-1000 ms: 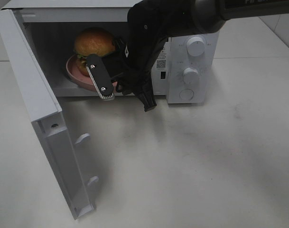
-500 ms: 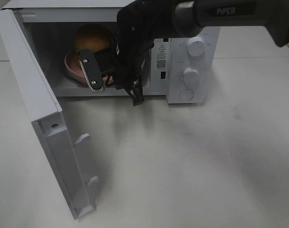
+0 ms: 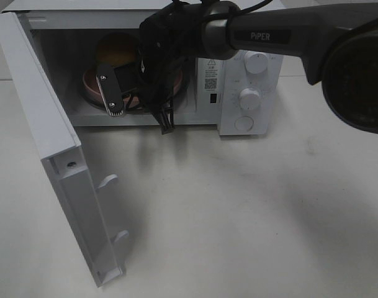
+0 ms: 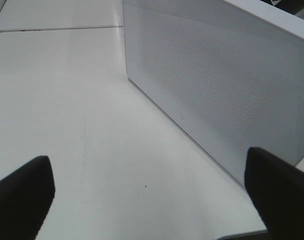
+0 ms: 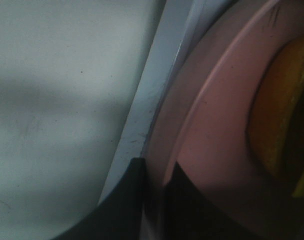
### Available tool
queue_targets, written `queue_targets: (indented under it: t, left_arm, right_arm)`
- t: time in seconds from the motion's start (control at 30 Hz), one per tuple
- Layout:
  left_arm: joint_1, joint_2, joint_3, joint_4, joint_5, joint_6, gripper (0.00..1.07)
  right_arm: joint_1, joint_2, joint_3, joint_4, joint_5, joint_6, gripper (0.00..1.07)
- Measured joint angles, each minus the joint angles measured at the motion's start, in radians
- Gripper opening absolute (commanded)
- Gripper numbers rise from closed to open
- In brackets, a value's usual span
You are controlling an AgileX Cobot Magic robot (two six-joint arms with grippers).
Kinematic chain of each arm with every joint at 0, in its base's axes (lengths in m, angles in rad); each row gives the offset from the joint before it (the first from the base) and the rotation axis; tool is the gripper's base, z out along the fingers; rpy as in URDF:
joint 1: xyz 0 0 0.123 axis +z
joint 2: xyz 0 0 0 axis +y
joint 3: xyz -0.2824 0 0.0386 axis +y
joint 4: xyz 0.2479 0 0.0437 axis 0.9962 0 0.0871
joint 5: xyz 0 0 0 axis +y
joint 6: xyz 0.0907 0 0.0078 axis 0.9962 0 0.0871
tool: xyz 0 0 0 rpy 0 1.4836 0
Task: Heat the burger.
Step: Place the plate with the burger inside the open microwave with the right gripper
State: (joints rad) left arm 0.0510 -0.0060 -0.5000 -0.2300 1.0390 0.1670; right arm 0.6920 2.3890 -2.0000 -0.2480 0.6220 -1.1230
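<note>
The white microwave (image 3: 251, 68) sits at the back of the pale table (image 3: 269, 205) with its door (image 3: 52, 136) swung wide open to the left. The burger (image 3: 117, 46) is inside the cavity, towards its left half, sitting on a pink plate (image 3: 90, 84); I can see only its brown bun top, since the black arm reaching in from the right covers the rest. The right gripper (image 5: 154, 172) is in the mouth of the oven, and in its own camera the two dark fingers (image 5: 127, 200) stand close together with the plate's rim running between them, so it is clamped on the plate's edge beside the front lip of the cavity floor (whether the plate rests on that floor or is held just clear of it, I can't tell). Two round knobs (image 3: 256, 61) sit on the control panel to the right of the opening. The left gripper (image 4: 152, 195) is away from all this, its fingers (image 4: 22, 195) spread wide with nothing between them, hanging over bare table near a white dotted panel (image 4: 216, 85) of the oven.
</note>
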Motion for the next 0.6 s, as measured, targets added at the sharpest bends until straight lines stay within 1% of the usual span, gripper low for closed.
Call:
queue_targets:
  t: [0.03, 0.07, 0.1, 0.13, 0.17, 0.2, 0.23, 0.27, 0.33, 0.37, 0.4, 0.43, 0.53, 0.57, 0.6]
  left_arm:
    - [0.000, 0.000, 0.000, 0.000, 0.000, 0.000, 0.98]
    - [0.000, 0.000, 0.000, 0.000, 0.000, 0.000, 0.98]
    - [0.000, 0.000, 0.000, 0.000, 0.000, 0.000, 0.98]
    - [0.000, 0.000, 0.000, 0.000, 0.000, 0.000, 0.98]
    - [0.000, 0.000, 0.000, 0.000, 0.000, 0.000, 0.98]
    - [0.000, 0.000, 0.000, 0.000, 0.000, 0.000, 0.98]
    - [0.000, 0.000, 0.000, 0.000, 0.000, 0.000, 0.98]
    - [0.000, 0.000, 0.000, 0.000, 0.000, 0.000, 0.98]
    - [0.000, 0.000, 0.000, 0.000, 0.000, 0.000, 0.98]
    - [0.000, 0.000, 0.000, 0.000, 0.000, 0.000, 0.98]
    - [0.000, 0.000, 0.000, 0.000, 0.000, 0.000, 0.98]
    - [0.000, 0.000, 0.000, 0.000, 0.000, 0.000, 0.98]
    - [0.000, 0.000, 0.000, 0.000, 0.000, 0.000, 0.98]
    - [0.000, 0.000, 0.000, 0.000, 0.000, 0.000, 0.98]
    - [0.000, 0.000, 0.000, 0.000, 0.000, 0.000, 0.98]
  right_arm:
    - [0.000, 0.006, -0.007, -0.002, 0.000, 0.000, 0.11]
    - [0.000, 0.015, -0.021, -0.009, -0.005, 0.002, 0.15]
    - [0.000, 0.015, -0.021, -0.009, -0.005, 0.002, 0.15]
    - [0.000, 0.018, -0.025, -0.011, -0.007, 0.002, 0.18]
    - [0.000, 0.019, -0.028, -0.013, -0.017, 0.003, 0.24]
    - [0.000, 0.019, -0.028, -0.013, -0.017, 0.003, 0.24]
    - [0.000, 0.019, -0.030, -0.015, -0.022, 0.004, 0.28]
    - [0.000, 0.019, -0.030, -0.015, -0.022, 0.004, 0.28]
    - [0.000, 0.019, -0.033, -0.015, -0.032, 0.018, 0.45]
    - [0.000, 0.019, -0.033, -0.015, -0.032, 0.018, 0.45]
    - [0.000, 0.019, -0.033, -0.015, -0.032, 0.021, 0.49]
    - [0.000, 0.019, -0.033, -0.014, -0.032, 0.021, 0.56]
    - [0.000, 0.019, -0.033, -0.012, -0.033, 0.021, 0.60]
    - [0.001, 0.017, -0.027, -0.010, -0.045, 0.021, 0.64]
    - [0.003, 0.006, 0.000, -0.008, -0.062, 0.022, 0.68]
